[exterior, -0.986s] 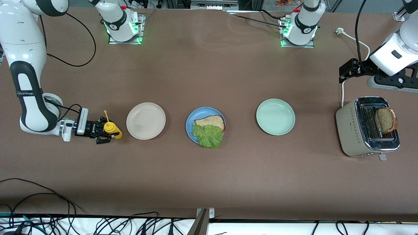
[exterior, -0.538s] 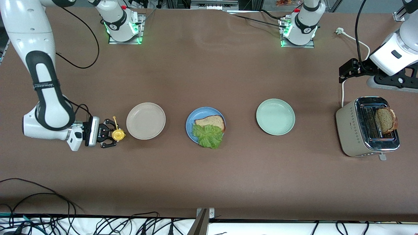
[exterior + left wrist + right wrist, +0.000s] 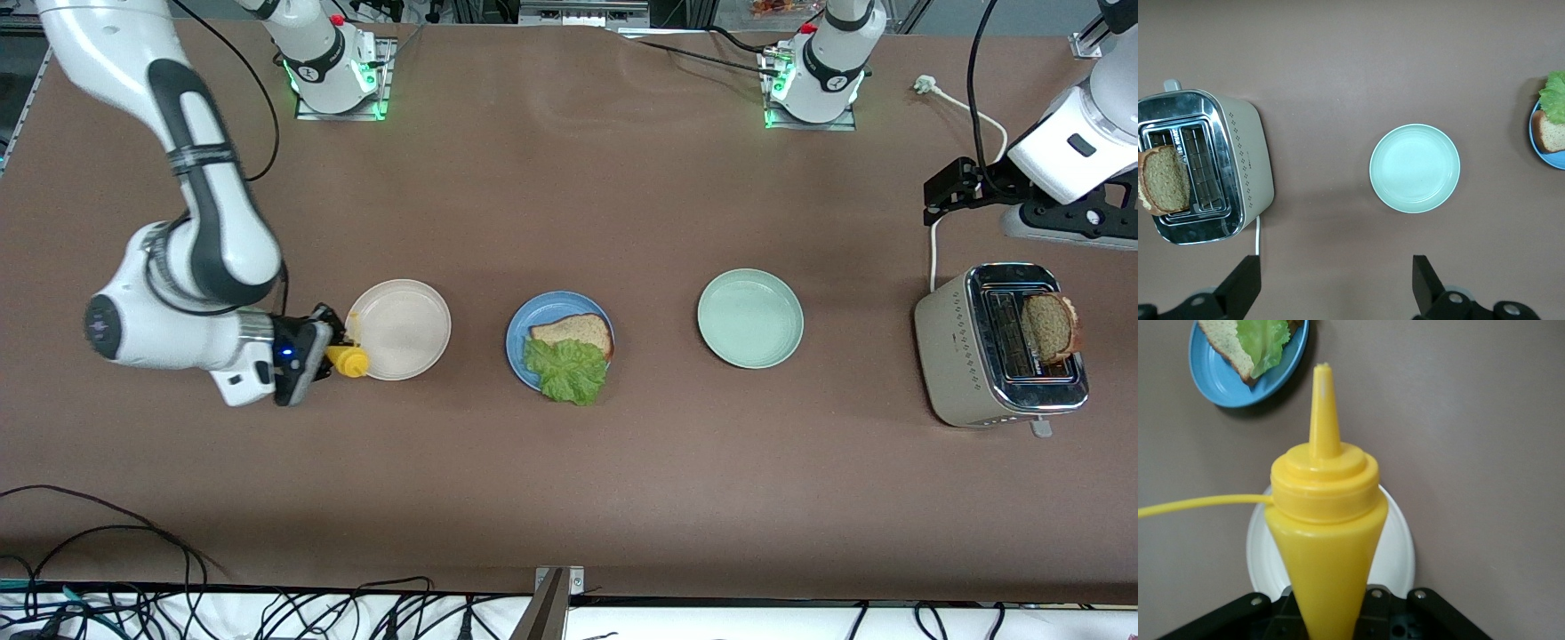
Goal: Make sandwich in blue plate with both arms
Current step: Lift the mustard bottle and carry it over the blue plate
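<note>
Brown tabletop runs under both arms. Right gripper (image 3: 322, 348) pinches a yellow sauce bottle (image 3: 348, 360) over the beige plate (image 3: 404, 311)'s edge, nozzle aimed toward the blue plate (image 3: 518, 342), the next plate toward the left arm's end, holding bread (image 3: 578, 332) and lettuce (image 3: 566, 369). Left gripper (image 3: 1336, 288) waits spread by the toaster (image 3: 953, 356), far from it.

Gripped in the right gripper (image 3: 331, 348), a yellow squeeze bottle (image 3: 348, 359) over the rim of the beige plate (image 3: 402, 329); farther toward the left arm's end, blue plate (image 3: 522, 342) bearing bread slice (image 3: 576, 333) and lettuce (image 3: 565, 370).
</note>
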